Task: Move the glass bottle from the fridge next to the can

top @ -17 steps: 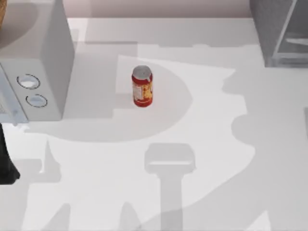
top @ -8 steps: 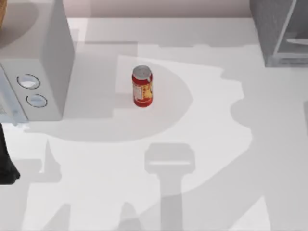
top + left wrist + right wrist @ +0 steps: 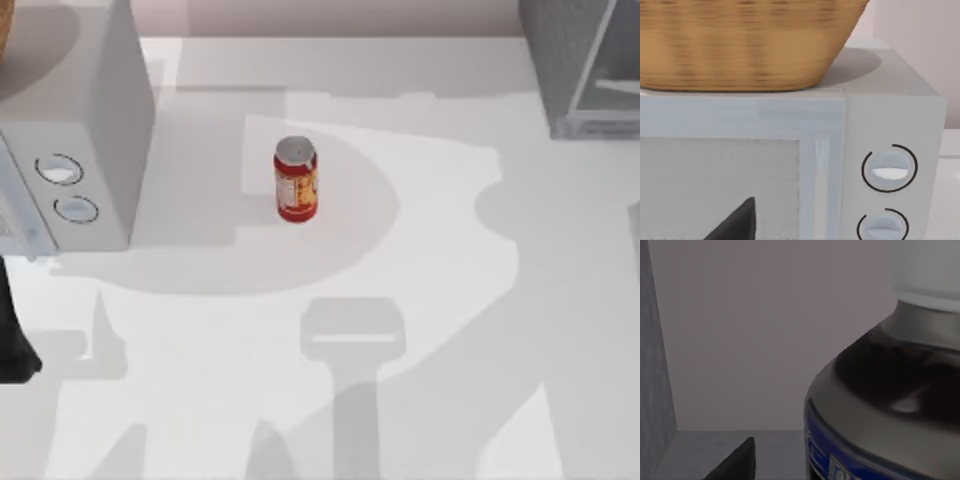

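Sitting inside fridge [image 3: 585, 70] at table's far right corner: glass bottle [image 3: 890, 405], close before right wrist camera. Can [image 3: 296, 179] standing mid-table. Left arm idling near microwave [image 3: 840, 150]. Right grip state: cannot tell.

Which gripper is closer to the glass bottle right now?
Right. Its wrist view shows the glass bottle close up inside the fridge; the left arm is parked at the table's left edge, by the microwave.
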Motion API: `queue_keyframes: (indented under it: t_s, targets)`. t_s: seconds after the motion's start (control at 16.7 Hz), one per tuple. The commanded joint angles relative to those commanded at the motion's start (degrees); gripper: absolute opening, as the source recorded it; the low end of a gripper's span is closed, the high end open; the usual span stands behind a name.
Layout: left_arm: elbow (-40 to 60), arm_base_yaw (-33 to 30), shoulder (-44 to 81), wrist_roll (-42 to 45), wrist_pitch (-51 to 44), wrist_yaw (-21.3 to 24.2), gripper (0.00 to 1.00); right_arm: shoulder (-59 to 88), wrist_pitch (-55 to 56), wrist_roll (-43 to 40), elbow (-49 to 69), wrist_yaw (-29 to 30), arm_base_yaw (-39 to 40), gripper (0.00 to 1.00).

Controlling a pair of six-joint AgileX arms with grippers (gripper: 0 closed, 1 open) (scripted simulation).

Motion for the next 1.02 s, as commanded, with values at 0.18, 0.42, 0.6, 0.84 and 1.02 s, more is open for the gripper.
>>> queue_keyframes:
  t_s: [0.18, 0.42, 0.6, 0.84, 1.02]
  targets:
    - [0.00, 0.00, 0.00, 0.00, 0.00, 0.00, 1.00, 0.00, 0.00, 0.00, 0.00, 0.00, 0.00, 0.85]
    - [0.00, 0.00, 0.00, 0.00, 0.00, 0.00, 1.00, 0.00, 0.00, 0.00, 0.00, 0.00, 0.00, 0.55]
    - [0.00, 0.00, 0.00, 0.00, 0.00, 0.00, 1.00, 0.00, 0.00, 0.00, 0.00, 0.00, 0.00, 0.32]
    - [0.00, 0.00, 0.00, 0.00, 0.00, 0.00, 1.00, 0.00, 0.00, 0.00, 0.00, 0.00, 0.00, 0.02]
    - [0.00, 0.00, 0.00, 0.00, 0.00, 0.00, 1.00, 0.00, 0.00, 0.00, 0.00, 0.00, 0.00, 0.00]
